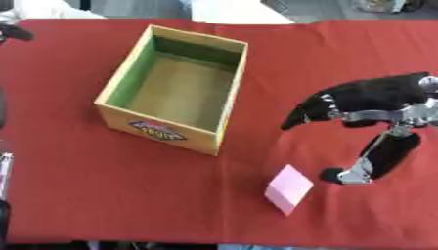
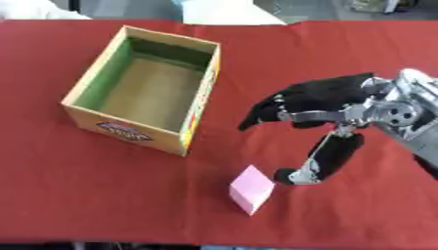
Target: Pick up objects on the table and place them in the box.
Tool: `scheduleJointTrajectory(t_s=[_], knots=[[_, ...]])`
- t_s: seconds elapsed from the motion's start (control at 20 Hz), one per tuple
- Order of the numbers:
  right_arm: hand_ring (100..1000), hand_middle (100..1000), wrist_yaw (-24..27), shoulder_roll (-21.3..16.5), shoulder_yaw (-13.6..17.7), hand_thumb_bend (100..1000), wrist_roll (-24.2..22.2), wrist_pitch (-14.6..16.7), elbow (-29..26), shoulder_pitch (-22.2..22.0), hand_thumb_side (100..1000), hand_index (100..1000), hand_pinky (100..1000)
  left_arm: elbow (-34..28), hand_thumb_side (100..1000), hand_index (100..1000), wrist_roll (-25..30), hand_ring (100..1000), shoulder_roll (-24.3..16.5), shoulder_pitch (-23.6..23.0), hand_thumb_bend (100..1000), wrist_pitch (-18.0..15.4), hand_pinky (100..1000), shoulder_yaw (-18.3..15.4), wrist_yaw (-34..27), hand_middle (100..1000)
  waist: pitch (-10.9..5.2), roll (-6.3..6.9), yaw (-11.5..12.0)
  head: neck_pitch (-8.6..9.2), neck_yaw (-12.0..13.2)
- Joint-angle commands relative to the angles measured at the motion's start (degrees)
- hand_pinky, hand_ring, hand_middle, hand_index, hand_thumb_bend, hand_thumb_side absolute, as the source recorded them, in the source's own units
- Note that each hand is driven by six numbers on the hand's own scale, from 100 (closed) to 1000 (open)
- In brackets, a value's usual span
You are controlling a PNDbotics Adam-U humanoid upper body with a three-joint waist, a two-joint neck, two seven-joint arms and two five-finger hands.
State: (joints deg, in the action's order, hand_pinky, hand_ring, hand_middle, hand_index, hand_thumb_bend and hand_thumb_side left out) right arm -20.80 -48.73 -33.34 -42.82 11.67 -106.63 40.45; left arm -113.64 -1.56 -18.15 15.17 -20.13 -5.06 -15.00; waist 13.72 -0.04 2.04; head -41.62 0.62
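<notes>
A small pink block [image 1: 289, 189] lies on the red tablecloth near the front edge. An open yellow cardboard box [image 1: 174, 87] with a green inner wall stands at the left centre, and nothing shows inside it. My right hand [image 2: 329, 105] hovers just right of and behind the block, open, with its fingers stretched out to the left and its thumb [image 2: 321, 161] hanging down beside the block. The thumb tip is close to the block without touching it. My left hand shows only as dark parts at the left edge [image 1: 4, 195].
The red tablecloth [image 1: 128, 195] covers the whole table. White things lie past the far edge [image 1: 239, 10]. A dark object [image 1: 13, 33] pokes in at the upper left edge.
</notes>
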Motion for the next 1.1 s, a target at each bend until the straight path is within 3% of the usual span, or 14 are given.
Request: scheduleJointTrajectory(t_s=[0.05, 0.4, 1.1], knots=[[900, 875, -1.76, -0.37, -0.07, 315, 0.14, 1.18, 0.05, 1.23, 400, 966, 961, -0.95, 729, 733, 0.06, 731, -1.7, 0.87, 100, -0.31, 545, -0.1, 0.06, 598, -0.26, 0.06, 0.06, 1.43, -0.5], [895, 870, -2.43, 0.16, -1.39, 293, -0.16, 2.55, 0.67, 0.38, 406, 972, 959, -0.95, 733, 733, 0.2, 732, -1.86, 1.33, 100, -0.31, 543, -0.04, 0.56, 598, 1.22, -0.24, -0.03, 2.33, -0.92], [902, 877, -1.14, -0.93, -2.34, 310, -1.6, 4.18, 0.02, 0.47, 400, 984, 964, -0.95, 734, 733, 0.5, 734, -1.92, 0.75, 100, 0.19, 544, 0.02, 0.75, 600, 0.56, -0.88, -0.38, 1.56, -0.58]])
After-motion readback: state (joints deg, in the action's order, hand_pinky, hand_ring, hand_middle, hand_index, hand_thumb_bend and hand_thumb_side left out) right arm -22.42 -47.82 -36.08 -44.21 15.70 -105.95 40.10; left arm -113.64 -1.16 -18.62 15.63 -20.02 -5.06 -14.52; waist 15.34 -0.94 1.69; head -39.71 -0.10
